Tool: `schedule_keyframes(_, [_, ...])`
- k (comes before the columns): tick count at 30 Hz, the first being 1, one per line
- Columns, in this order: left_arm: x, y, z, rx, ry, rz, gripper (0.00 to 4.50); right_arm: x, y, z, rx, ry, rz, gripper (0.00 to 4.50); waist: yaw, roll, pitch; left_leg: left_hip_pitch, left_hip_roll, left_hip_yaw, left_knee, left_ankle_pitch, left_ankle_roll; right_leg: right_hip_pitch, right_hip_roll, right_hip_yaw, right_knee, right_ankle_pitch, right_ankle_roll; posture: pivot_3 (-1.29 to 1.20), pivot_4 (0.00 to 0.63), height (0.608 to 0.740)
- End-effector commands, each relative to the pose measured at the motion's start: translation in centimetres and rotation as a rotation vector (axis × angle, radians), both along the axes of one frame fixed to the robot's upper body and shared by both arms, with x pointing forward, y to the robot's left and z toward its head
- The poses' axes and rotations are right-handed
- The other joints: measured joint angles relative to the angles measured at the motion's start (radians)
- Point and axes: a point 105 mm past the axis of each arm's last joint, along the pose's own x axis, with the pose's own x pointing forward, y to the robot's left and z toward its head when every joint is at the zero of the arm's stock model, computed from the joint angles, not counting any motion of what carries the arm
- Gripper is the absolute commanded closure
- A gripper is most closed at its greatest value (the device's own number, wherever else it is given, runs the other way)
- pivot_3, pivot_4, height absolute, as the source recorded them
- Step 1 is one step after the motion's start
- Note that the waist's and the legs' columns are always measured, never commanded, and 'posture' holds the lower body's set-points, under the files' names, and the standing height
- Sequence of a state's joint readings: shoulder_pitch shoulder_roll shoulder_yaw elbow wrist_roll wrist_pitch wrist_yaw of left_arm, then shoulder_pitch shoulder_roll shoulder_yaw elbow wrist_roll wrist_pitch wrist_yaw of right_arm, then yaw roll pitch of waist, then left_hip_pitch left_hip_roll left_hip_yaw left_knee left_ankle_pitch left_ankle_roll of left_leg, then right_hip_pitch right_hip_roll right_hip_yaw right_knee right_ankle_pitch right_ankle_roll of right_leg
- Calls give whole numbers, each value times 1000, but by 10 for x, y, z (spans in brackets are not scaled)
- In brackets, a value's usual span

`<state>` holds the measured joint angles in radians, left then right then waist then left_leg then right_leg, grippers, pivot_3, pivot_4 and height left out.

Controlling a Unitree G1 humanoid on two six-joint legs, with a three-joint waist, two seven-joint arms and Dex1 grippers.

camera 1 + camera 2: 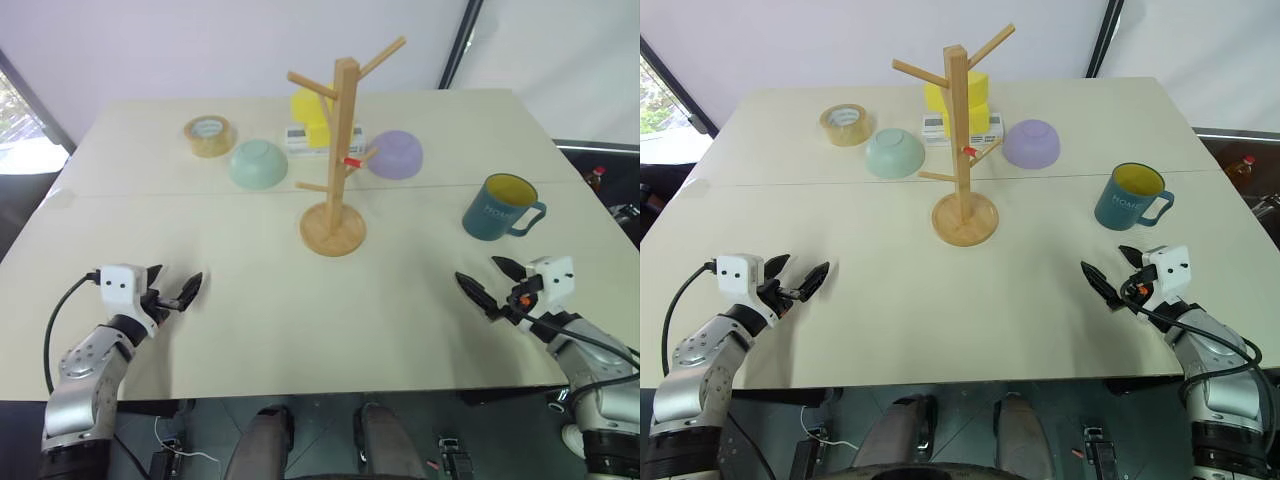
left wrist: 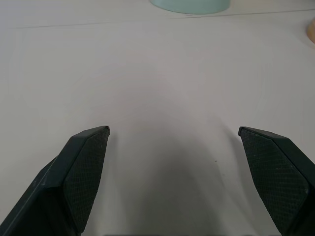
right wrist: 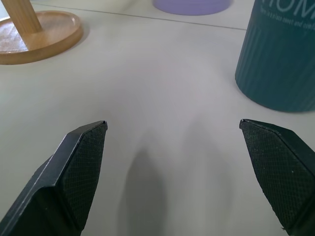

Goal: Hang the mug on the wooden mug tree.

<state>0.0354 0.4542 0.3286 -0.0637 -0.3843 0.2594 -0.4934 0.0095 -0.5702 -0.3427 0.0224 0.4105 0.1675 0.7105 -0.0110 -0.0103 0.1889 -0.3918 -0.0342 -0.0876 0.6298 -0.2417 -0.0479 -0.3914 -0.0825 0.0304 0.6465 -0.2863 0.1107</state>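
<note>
Mug [image 1: 497, 209] upright on table [image 1: 250, 300], handle toward robot's right.

Pale capital letters "HOM" readable on the side of the teal-blue mug [image 3: 280, 54], cut off at the frame edge, with a smaller line of lettering beneath, too small to read. Small red tag [image 1: 351, 160] on the wooden mug tree [image 1: 340, 150], wording illegible.

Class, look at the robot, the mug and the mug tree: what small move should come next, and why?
Probably the right gripper should ease forward toward the mug. It is open and empty, the mug stands upright on the table just ahead of it, apart from the mug tree, whose pegs are bare.
</note>
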Motion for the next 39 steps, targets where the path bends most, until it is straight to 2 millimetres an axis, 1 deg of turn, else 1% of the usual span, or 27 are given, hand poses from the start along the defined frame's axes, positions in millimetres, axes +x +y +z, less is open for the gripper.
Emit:
schedule_keyframes(1, [2,2,17,29,-53,-5,0,-1,0,11,-4,-48,4,20,0,0,0,0,0,0,0,0,0,0,0,0,0,0,0,0,150,740])
schedule_keyframes(7, [5,0,22,-8,-70,-5,0,-1,-2,11,-7,-49,-1,20,0,0,0,0,0,0,0,0,0,0,0,0,0,0,0,0,150,740])
schedule_keyframes(9, [5,-5,22,3,-63,-29,0,-1,-3,11,-7,-52,-10,20,-1,0,0,0,0,0,0,0,0,0,0,0,0,0,0,0,150,740])
schedule_keyframes(11, [5,-16,26,11,-74,-79,0,-2,-6,11,-3,-53,-30,20,0,0,0,0,0,0,0,0,0,0,0,0,0,0,0,0,150,740])
schedule_keyframes(15, [-4,-65,43,35,-106,-330,0,-1,-14,12,-7,-64,-89,20,2,0,0,-1,0,0,0,0,0,0,0,0,0,0,0,0,150,740])
schedule_keyframes(17, [-12,-103,59,12,-141,-514,0,-2,-24,14,-17,-76,-152,20,3,0,0,-1,0,1,0,0,0,0,-1,0,-1,0,0,0,150,740])
schedule_keyframes(19, [-22,-134,71,-6,-165,-674,0,-3,-36,16,-33,-91,-227,20,4,0,0,-1,-1,1,1,0,0,0,-1,1,-1,0,-1,0,150,740])
schedule_keyframes(22, [-40,-170,79,-16,-162,-884,0,-3,-52,20,-64,-125,-344,20,1,0,0,-1,-1,1,1,0,0,0,-1,1,-1,0,-1,0,150,740])
schedule_keyframes(24, [-48,-184,81,1,-153,-980,0,1,-60,21,-113,-138,-415,20,-5,0,0,0,-1,2,0,0,0,0,0,2,-1,0,-1,0,150,740])
schedule_keyframes(26, [-51,-191,82,12,-147,-1033,0,5,-65,23,-143,-147,-473,20,-8,1,0,0,-2,3,-1,0,0,0,1,3,-1,0,-1,0,150,740])
schedule_keyframes(29, [-50,-198,84,20,-152,-1075,0,17,-72,27,-124,-160,-563,20,-7,1,0,1,-1,3,0,0,0,-1,3,3,1,0,-1,0,150,740])
schedule_keyframes(34, [-44,-196,80,42,-142,-1067,0,34,-71,27,-93,-171,-593,20,-3,1,0,1,-2,4,1,1,2,0,3,3,0,0,-2,0,150,740])
schedule_keyframes(36, [-45,-196,78,49,-139,-1069,0,41,-73,28,-94,-172,-626,20,-4,1,0,0,-2,4,1,1,2,0,3,3,0,0,-2,0,150,740])
schedule_keyframes(39, [-46,-196,81,44,-148,-1067,0,49,-78,29,-90,-167,-667,20,-4,1,0,0,-2,4,0,1,2,0,2,3,0,1,-1,0,150,740])
